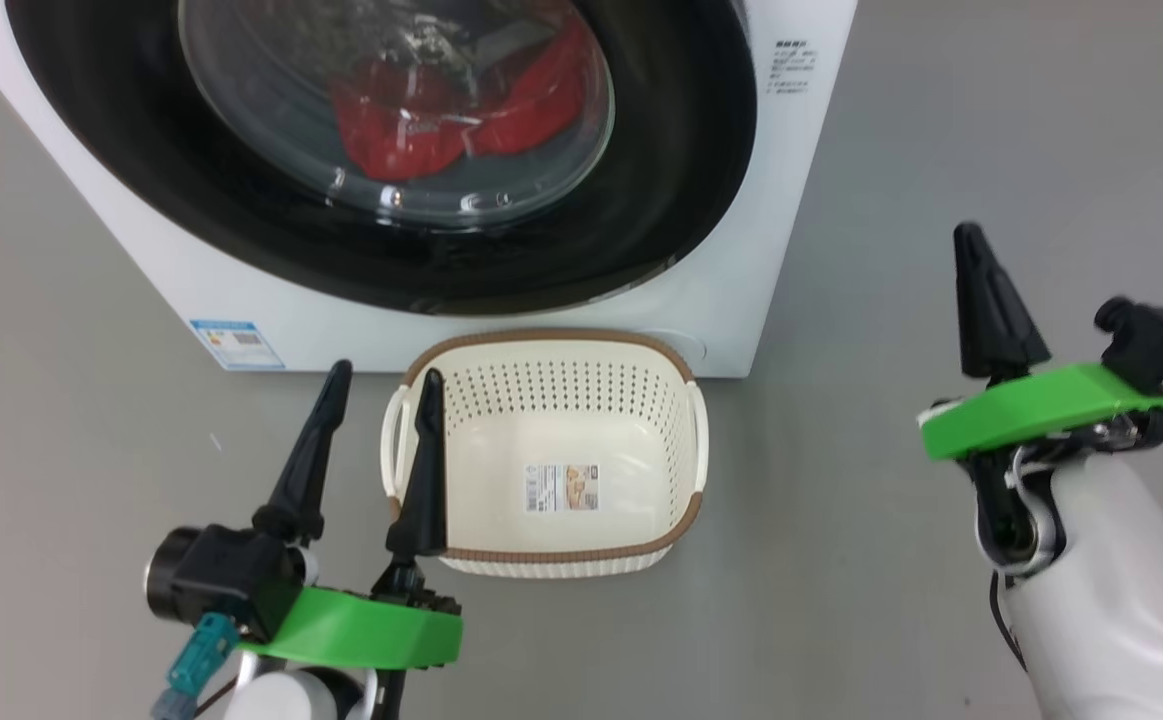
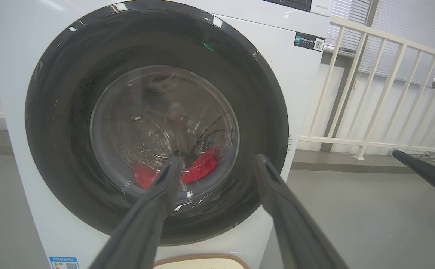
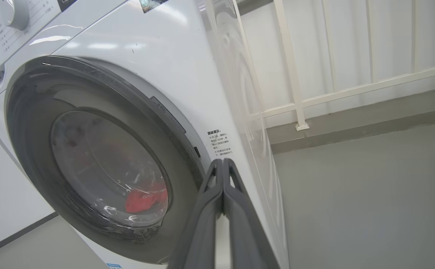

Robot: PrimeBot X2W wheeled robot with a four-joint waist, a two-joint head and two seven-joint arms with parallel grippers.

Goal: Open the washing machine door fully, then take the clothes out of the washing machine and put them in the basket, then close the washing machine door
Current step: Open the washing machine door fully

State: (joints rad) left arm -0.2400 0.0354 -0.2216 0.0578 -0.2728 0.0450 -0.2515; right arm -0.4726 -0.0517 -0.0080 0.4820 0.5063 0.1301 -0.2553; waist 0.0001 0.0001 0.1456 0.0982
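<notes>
The washing machine (image 1: 741,250) stands ahead, and the washing machine door (image 1: 661,150) lies closed against its front. Through the glass I see the red clothes (image 1: 411,130) low in the drum. The basket (image 1: 541,337) sits on the floor just in front of the machine, with nothing in it but a sticker. My left gripper (image 1: 386,373) is open beside the basket's left handle; in the left wrist view it (image 2: 218,158) points at the door (image 2: 71,93) and clothes (image 2: 202,168). My right gripper (image 1: 968,235) is shut on nothing, off to the machine's right. In the right wrist view it (image 3: 223,161) points at the machine's front right edge, near the door (image 3: 26,112).
A white railing (image 2: 370,93) runs along the wall to the right of the machine. Grey floor (image 1: 841,560) spreads around the basket and to the right. A blue label (image 1: 236,343) marks the machine's lower left corner.
</notes>
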